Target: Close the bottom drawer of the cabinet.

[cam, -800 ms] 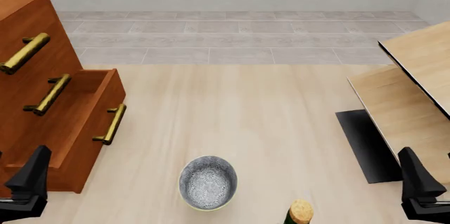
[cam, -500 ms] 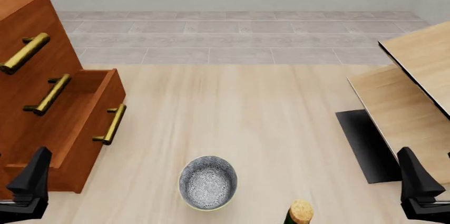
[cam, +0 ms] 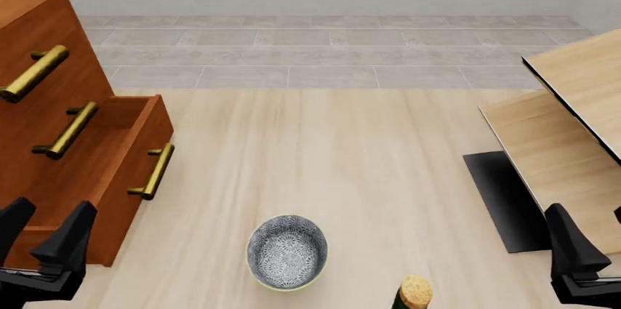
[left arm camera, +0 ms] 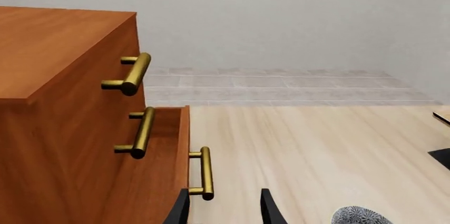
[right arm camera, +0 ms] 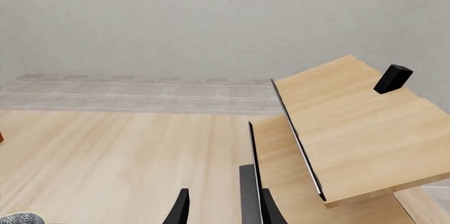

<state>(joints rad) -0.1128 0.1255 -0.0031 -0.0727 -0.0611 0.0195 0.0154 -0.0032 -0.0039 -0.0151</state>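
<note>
Standing at the table's left side, the cabinet [cam: 39, 98] shows three drawers with brass bar handles. The bottom drawer [cam: 116, 178] sits pulled out, its front well forward of the two above; its handle [cam: 153, 171] faces the open table. Same in the left wrist view: drawer front [left arm camera: 158, 182] out, handle [left arm camera: 204, 173] just ahead of the fingertips.

Left gripper [cam: 43, 240] low at the near left corner, close beside the drawer's near end, not touching it as far as can be seen. Fingers parted, nothing between them. Left wrist view confirms: gripper [left arm camera: 223, 207], two dark tips with bare table in the gap.

Right gripper [cam: 582, 251] at the near right edge, by the pale wood panels [cam: 568, 127]. Only one finger shows in the front view; the right wrist view shows the gripper [right arm camera: 223, 207] with tips spread, holding nothing.

Patterned bowl [cam: 286, 251] on the table near centre, well apart from the drawer. Corked bottle top [cam: 417, 291] at the near edge, right of the bowl.
</note>
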